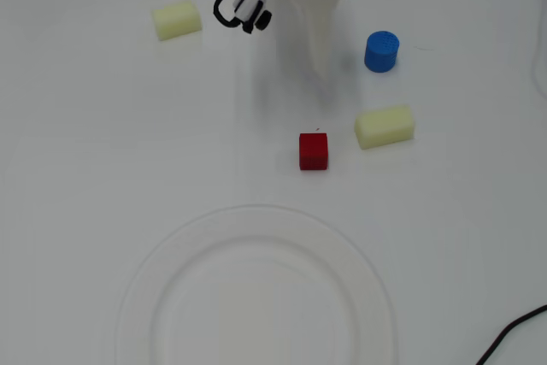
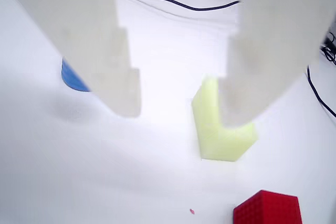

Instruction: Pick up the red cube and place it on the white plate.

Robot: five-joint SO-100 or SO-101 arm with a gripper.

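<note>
The red cube (image 1: pixel 314 151) sits on the white table, apart from everything else; in the wrist view the red cube (image 2: pixel 268 211) shows at the bottom right corner. The white plate (image 1: pixel 256 221) fills the lower middle of the overhead view, empty. My gripper (image 1: pixel 319 67) reaches down from the top edge and ends short of the cube, above it in the picture. In the wrist view the gripper (image 2: pixel 181 111) is open, with nothing between its white fingers (image 2: pixel 118 72).
A pale yellow block (image 1: pixel 385 126) lies right of the cube, partly behind my right finger as the yellow block (image 2: pixel 223 140) in the wrist view. Another yellow block (image 1: pixel 178 20) lies top left. A blue cylinder (image 1: pixel 381 51) stands top right. A black cable (image 1: pixel 513 335) crosses the bottom right corner.
</note>
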